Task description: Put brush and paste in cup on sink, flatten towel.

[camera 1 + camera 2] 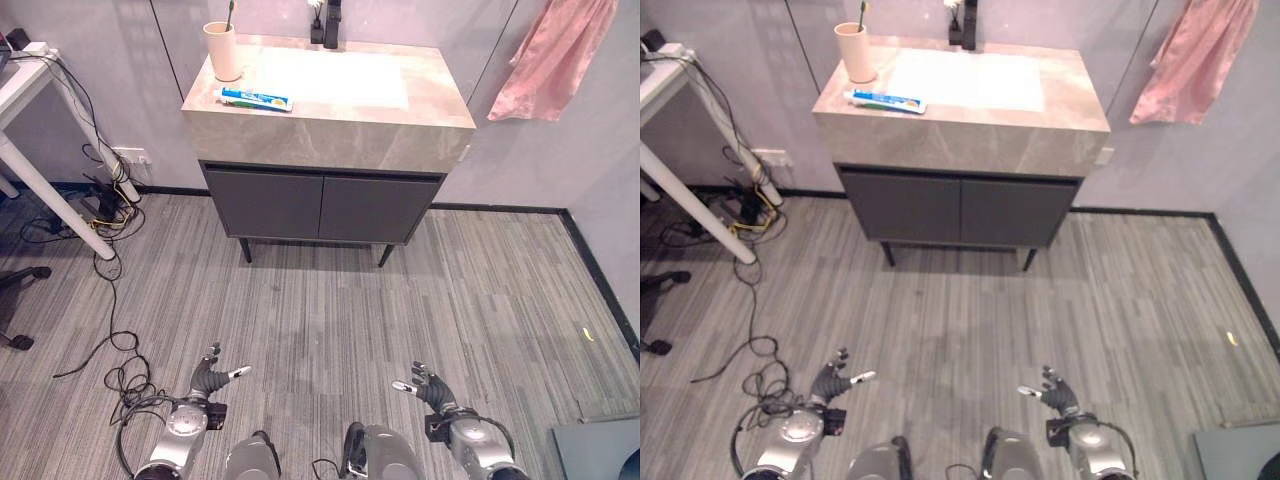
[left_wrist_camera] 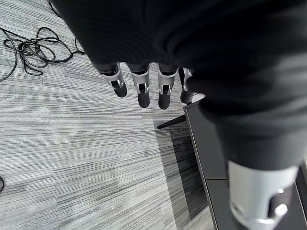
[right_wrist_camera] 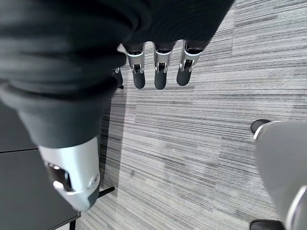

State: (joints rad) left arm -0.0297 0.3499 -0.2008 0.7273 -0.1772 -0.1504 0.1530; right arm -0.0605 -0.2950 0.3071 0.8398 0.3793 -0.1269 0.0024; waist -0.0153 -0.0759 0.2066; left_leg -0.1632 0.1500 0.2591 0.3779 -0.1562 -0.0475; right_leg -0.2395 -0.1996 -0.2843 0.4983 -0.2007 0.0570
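A beige cup (image 1: 223, 50) stands on the far left corner of the stone sink counter (image 1: 330, 125), with a toothbrush (image 1: 230, 13) upright in it. A blue and white toothpaste tube (image 1: 255, 98) lies flat on the counter just in front of the cup. A pink towel (image 1: 552, 58) hangs bunched on the wall at the right of the sink. My left hand (image 1: 212, 378) and right hand (image 1: 428, 388) hang low over the floor, far from the sink, both open and holding nothing. Straight fingers (image 2: 141, 86) show in the left wrist view and fingers (image 3: 160, 72) in the right wrist view.
A dark cabinet (image 1: 322, 205) on thin legs sits under the counter, with a black tap (image 1: 330, 22) at the back. A white table leg (image 1: 50, 195) and loose cables (image 1: 105, 215) lie at the left. Grey striped flooring (image 1: 330, 320) stretches between me and the sink.
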